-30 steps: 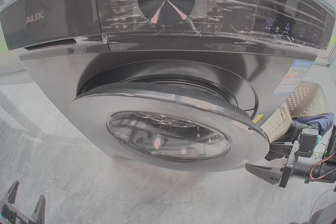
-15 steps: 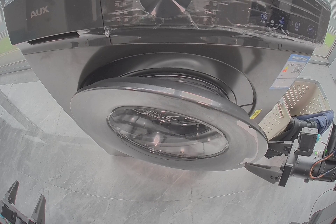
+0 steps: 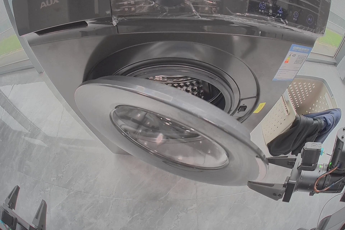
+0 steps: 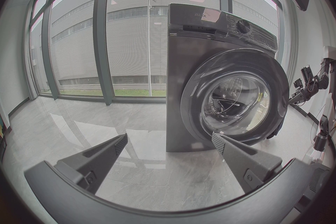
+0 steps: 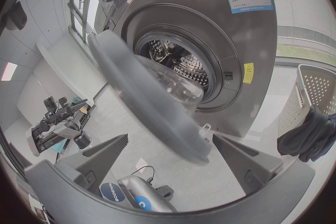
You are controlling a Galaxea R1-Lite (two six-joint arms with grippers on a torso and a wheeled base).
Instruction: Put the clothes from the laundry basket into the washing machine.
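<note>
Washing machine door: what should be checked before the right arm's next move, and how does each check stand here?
1. Door wide enough for loading: not ok; partly open, covering much of the drum opening.
2. Right gripper empty: ok; open, the door's rim between its fingers.
3. Drum free inside: cannot tell; little of it shows.
4. Clothes within reach: ok; draped over the laundry basket rim, beside the right gripper.
5. Left gripper clear of the door: ok; open, low, apart from it.
</note>
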